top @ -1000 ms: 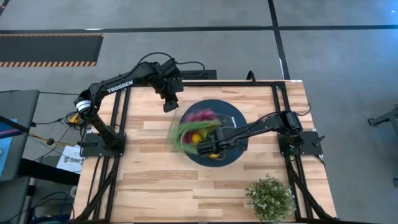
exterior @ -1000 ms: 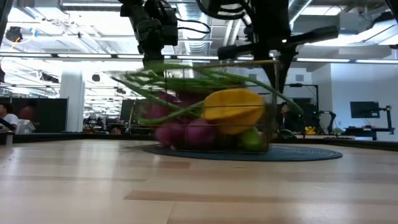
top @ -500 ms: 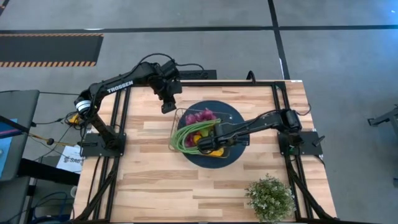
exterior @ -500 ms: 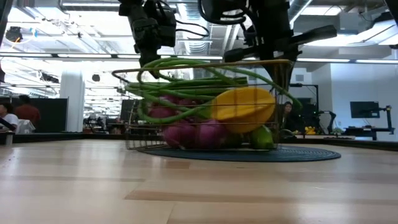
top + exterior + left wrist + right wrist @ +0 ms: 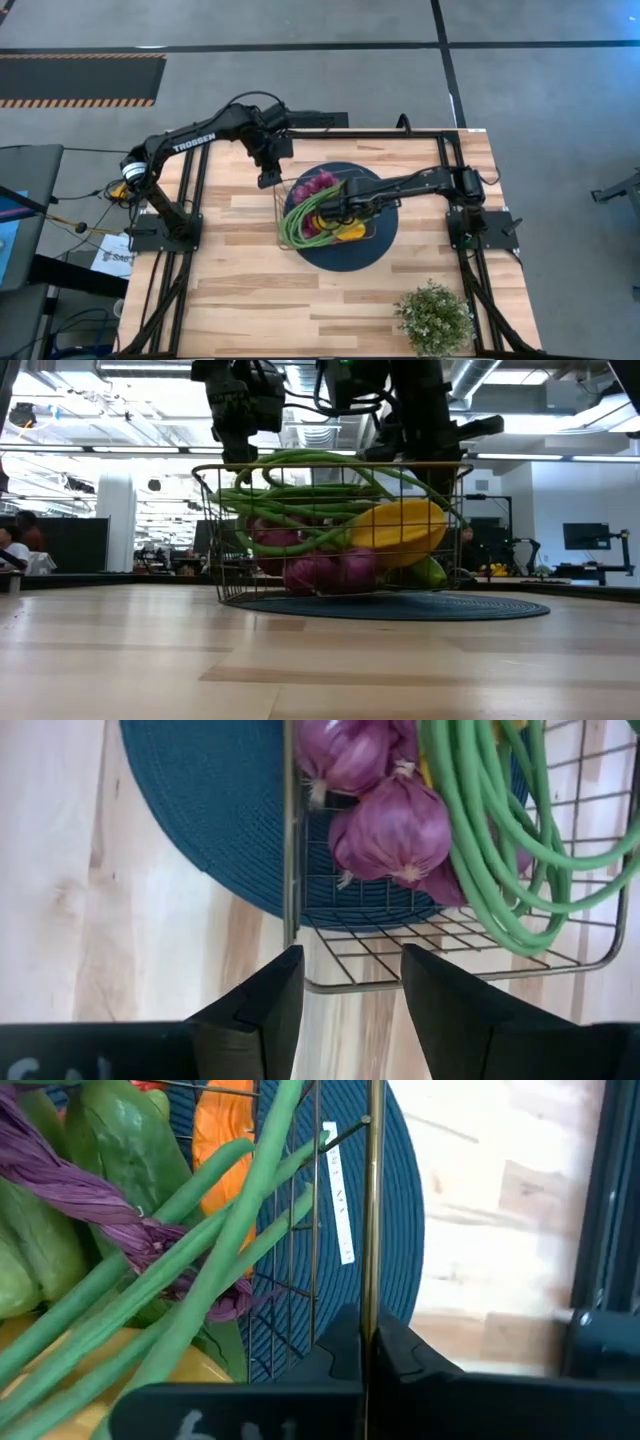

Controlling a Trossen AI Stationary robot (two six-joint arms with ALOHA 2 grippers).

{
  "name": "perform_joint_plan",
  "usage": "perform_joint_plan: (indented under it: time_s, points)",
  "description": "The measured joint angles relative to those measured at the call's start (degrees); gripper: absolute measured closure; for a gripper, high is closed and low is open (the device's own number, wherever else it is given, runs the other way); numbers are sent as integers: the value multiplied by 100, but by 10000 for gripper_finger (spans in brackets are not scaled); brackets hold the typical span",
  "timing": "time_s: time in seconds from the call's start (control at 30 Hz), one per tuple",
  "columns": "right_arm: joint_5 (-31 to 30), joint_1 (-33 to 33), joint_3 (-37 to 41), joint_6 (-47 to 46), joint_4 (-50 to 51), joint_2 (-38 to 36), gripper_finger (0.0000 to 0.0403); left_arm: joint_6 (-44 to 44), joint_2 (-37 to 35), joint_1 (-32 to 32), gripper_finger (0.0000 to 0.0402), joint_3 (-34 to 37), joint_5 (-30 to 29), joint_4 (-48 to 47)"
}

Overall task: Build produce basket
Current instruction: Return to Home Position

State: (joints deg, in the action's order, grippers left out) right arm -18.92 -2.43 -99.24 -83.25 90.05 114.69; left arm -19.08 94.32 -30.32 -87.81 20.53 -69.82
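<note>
Wire basket (image 5: 279,200) on round blue mat (image 5: 340,257), counter (image 5: 250,290) centre. Produce inside: green beans (image 5: 299,222) over purple, yellow pieces. Right gripper (image 5: 341,206) above basket; left gripper (image 5: 268,181) beside its left corner. Potted plant (image 5: 435,318) at counter's right edge.

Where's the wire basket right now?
In the high view, the wire basket sits near table centre on the blue mat's left part. The right gripper pinches its rim, and the left gripper is open by its far-left corner.

On table (image 5: 250,290): mat (image 5: 350,256); on mat: basket (image 5: 225,530); inside: produce (image 5: 310,215).

One wire basket (image 5: 291,870), one round blue mat (image 5: 345,258), one potted plant (image 5: 434,318).
</note>
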Motion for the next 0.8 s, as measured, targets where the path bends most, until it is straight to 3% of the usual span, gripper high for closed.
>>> perform_joint_plan:
  time_s: [0.4, 0.8]
  points:
    - [-40, 142, 0, 585, -5, 0, 382, 1, 0, 260, 246, 0, -9, -54]
    - [464, 190, 0, 950, -1, -20, 285, 8, 0, 262, 246, 0, -181, -23]
